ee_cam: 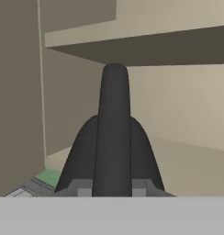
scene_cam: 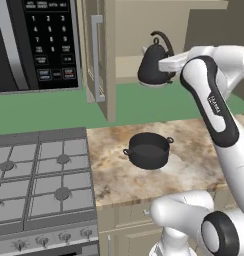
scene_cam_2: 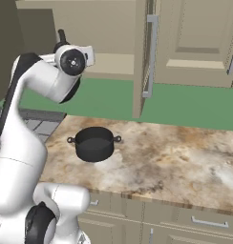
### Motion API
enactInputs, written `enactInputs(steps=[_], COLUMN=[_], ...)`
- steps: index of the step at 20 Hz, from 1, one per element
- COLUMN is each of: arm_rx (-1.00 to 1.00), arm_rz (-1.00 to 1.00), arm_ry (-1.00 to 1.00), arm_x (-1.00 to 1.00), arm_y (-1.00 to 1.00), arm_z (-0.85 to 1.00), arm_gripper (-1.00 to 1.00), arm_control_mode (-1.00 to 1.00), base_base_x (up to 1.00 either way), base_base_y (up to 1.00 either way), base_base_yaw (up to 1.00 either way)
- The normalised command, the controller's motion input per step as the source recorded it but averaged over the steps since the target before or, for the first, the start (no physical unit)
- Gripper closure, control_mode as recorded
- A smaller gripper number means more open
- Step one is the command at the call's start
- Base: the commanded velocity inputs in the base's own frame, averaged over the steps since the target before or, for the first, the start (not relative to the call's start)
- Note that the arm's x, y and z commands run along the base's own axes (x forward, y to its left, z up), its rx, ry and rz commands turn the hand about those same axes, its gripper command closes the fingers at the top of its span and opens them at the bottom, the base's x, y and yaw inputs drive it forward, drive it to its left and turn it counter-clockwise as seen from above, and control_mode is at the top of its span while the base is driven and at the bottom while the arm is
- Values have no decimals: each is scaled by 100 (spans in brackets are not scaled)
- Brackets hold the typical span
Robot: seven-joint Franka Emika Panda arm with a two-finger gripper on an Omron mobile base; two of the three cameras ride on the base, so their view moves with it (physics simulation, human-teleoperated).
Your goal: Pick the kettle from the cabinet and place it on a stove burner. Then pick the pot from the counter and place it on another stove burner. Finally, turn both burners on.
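The small black kettle (scene_cam: 153, 67) hangs from my gripper just in front of the open cabinet's lower shelf. My gripper (ee_cam: 113, 187) reaches from the right and is shut on the kettle's arched handle (ee_cam: 114, 124), with a finger tip on each side of it. The kettle's dark body (ee_cam: 81, 156) sits just behind the handle. The wide dark pot (scene_cam: 148, 149) (scene_cam_2: 93, 143) sits on the marbled counter (scene_cam: 194, 160), below and in front of the cabinet. The stove's small burners (scene_cam: 63, 159) (scene_cam: 62, 193) lie at the left.
The cabinet door (scene_cam: 101, 55) (scene_cam_2: 144, 57) stands open between the kettle and the stove, its bar handle facing out. A black microwave (scene_cam: 34, 42) hangs above the range. Knobs (scene_cam: 64, 236) line the stove's front. A shelf (ee_cam: 146, 48) runs above the kettle.
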Motion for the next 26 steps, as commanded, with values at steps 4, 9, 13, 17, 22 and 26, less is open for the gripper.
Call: enactInputs(steps=[4,9,13,17,22,26], arm_rx=[0,0,0,0,0,0], arm_rz=[0,0,0,0,0,0], arm_ry=[0,0,0,0,0,0], arm_x=[-60,-60,-59,-62,-64,-62], arm_y=[0,0,0,0,0,-1], arm_z=[0,0,0,0,0,0], arm_gripper=[100,100,100,100,100,100], arm_control_mode=[-100,-100,-100,-100,-100,-100], base_base_x=[0,0,0,0,0,0], base_base_y=[0,0,0,0,0,0], base_base_yaw=[0,0,0,0,0,0])
